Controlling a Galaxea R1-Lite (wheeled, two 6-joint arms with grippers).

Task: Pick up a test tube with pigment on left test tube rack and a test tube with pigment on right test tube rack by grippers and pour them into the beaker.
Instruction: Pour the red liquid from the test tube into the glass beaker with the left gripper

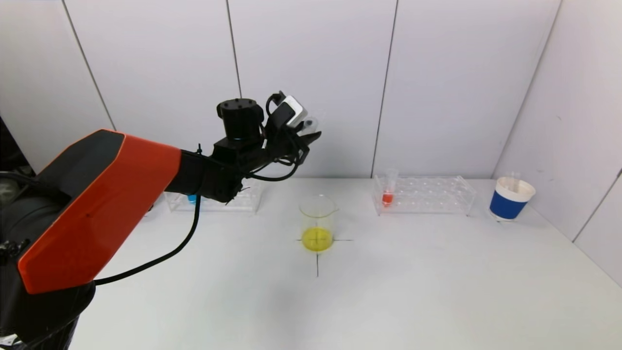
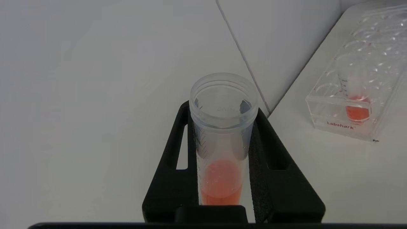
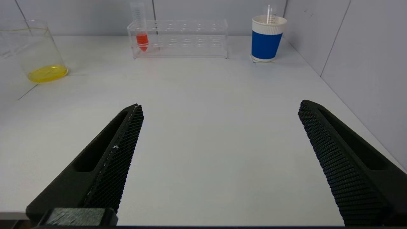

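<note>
Left wrist view shows my left gripper (image 2: 222,152) with its jaws clamped on a test tube (image 2: 222,140) holding pinkish-orange pigment, lifted above and behind the beaker (image 1: 318,223), I judge to tip it in. The beaker already holds yellow liquid. Right of the beaker, the right rack (image 1: 423,194) keeps a red tube (image 1: 388,189). My right gripper (image 3: 219,159) waits low over the table (image 3: 206,95), jaws wide open.

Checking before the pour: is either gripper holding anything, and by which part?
The left gripper holds a test tube of orange-pink pigment, clamped around its body below the open rim. The right gripper holds nothing.
</note>
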